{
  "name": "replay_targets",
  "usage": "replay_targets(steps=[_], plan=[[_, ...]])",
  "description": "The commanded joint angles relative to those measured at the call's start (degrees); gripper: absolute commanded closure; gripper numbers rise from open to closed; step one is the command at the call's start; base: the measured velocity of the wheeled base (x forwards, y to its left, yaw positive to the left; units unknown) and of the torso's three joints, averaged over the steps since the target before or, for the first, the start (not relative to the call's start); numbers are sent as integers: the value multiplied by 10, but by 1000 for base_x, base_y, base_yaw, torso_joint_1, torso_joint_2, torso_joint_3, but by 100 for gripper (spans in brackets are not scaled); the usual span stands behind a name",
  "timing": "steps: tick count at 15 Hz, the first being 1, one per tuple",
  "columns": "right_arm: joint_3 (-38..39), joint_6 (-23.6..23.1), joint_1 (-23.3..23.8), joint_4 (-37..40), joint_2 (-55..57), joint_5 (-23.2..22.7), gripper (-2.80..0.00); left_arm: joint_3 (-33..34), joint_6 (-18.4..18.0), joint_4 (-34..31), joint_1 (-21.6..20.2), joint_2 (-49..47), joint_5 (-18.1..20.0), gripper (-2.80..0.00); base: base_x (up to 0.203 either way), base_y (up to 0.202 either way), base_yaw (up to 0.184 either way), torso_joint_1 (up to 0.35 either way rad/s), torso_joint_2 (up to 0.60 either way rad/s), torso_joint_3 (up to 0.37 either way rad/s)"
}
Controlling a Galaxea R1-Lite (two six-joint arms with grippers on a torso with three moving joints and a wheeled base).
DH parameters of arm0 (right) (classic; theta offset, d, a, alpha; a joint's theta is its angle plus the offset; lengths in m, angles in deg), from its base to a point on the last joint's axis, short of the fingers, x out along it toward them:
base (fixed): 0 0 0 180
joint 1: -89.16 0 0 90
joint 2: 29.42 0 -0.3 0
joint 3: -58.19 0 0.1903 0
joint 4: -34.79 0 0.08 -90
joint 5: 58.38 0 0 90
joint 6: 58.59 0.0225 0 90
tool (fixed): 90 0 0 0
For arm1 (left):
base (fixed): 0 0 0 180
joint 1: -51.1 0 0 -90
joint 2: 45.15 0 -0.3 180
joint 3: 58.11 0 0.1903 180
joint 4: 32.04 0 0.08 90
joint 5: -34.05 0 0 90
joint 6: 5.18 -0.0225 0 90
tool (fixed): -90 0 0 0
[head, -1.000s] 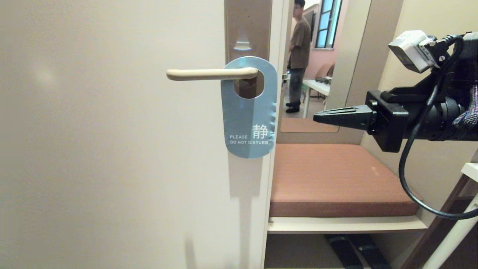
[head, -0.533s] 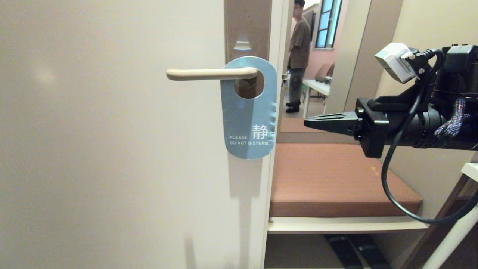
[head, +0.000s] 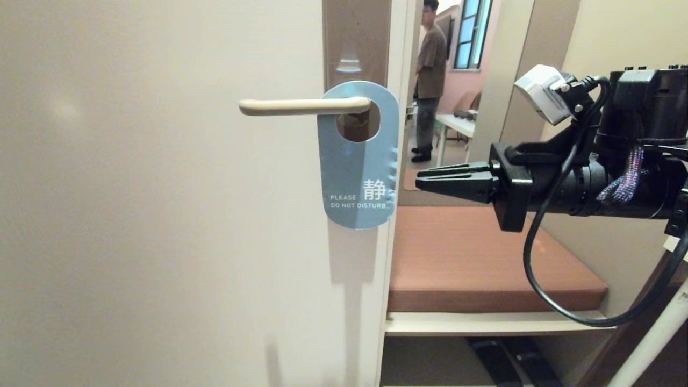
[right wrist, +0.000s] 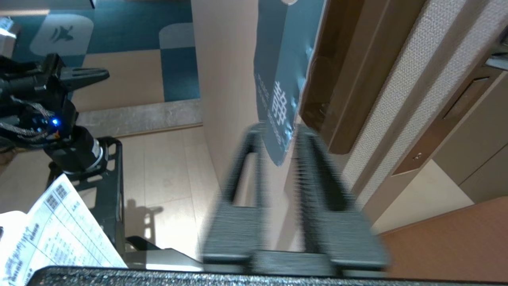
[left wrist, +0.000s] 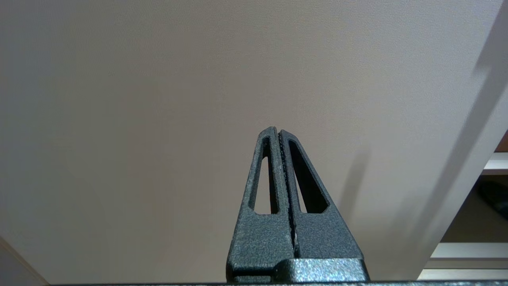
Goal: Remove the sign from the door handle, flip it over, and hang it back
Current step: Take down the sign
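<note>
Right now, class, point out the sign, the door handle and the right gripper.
sign (head: pixel 355 172): head view, blue face above the lettering.
door handle (head: pixel 301 106): head view, middle of the cream lever.
right gripper (head: pixel 422 183): head view, at the fingertips, just right of the sign.

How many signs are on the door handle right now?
1. A blue "do not disturb" sign hangs on the door handle, near its pivot end. A second one behind it seems unlikely, but can't be ruled out.
</note>
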Motion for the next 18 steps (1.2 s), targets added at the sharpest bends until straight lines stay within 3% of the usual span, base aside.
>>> replay_targets(steps=[1, 18], plan=[[2, -1, -1, -1, 3, -3, -280, 0, 0, 0, 0, 0, 0, 0, 0, 0, 0, 0, 0, 0], [2, -2, -19, -2, -3, -3, -280, 0, 0, 0, 0, 0, 0, 0, 0, 0, 0, 0, 0, 0]])
